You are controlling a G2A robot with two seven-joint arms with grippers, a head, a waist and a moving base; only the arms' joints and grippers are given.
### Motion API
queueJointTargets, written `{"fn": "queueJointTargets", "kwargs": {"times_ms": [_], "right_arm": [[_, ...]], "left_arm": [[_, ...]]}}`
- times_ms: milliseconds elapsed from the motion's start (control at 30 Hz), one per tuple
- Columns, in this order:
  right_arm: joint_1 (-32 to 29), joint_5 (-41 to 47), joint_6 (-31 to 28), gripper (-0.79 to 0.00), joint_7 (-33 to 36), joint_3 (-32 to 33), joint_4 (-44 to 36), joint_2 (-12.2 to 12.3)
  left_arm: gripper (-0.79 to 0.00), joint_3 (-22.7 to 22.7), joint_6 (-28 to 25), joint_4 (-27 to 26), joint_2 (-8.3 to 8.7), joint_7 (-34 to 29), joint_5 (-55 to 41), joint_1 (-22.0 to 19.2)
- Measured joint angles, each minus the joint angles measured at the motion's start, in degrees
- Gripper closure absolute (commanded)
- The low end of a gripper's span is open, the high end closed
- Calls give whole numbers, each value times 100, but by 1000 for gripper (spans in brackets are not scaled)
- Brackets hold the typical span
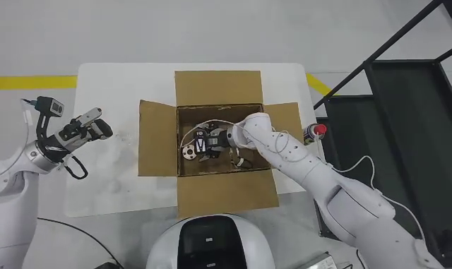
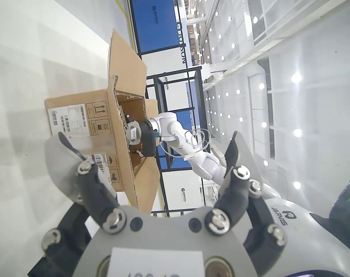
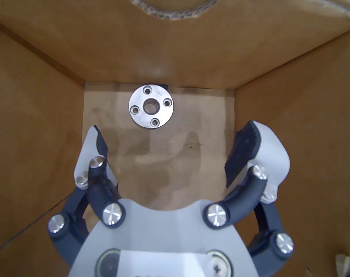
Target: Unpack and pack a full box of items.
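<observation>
Your right gripper [image 3: 172, 134] hangs spread and empty inside the box [image 1: 155, 138], where the flange [image 3: 150, 106] lies flat near one wall. Your left gripper [image 2: 148, 136], also spread, hovers over the white table [image 1: 120, 85]. A yellow line [image 1: 35, 82] crosses the grey floor.

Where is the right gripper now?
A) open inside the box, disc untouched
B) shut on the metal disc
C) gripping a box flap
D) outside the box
A: the right gripper is open inside the brown cardboard box; the round silver metal disc lies untouched ahead.
</observation>
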Motion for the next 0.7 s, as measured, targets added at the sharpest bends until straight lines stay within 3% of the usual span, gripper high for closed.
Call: {"fn": "queueJointTargets", "kwargs": {"times_ms": [400,700], "right_arm": [[-9,11,3,-785,12,11,-23,5],[100,-164,-392,-785,-811,-95,37,-39]], "left_arm": [[-785,0,0,0,0,0,0,0],[-785,0,0,0,0,0,0,0]]}}
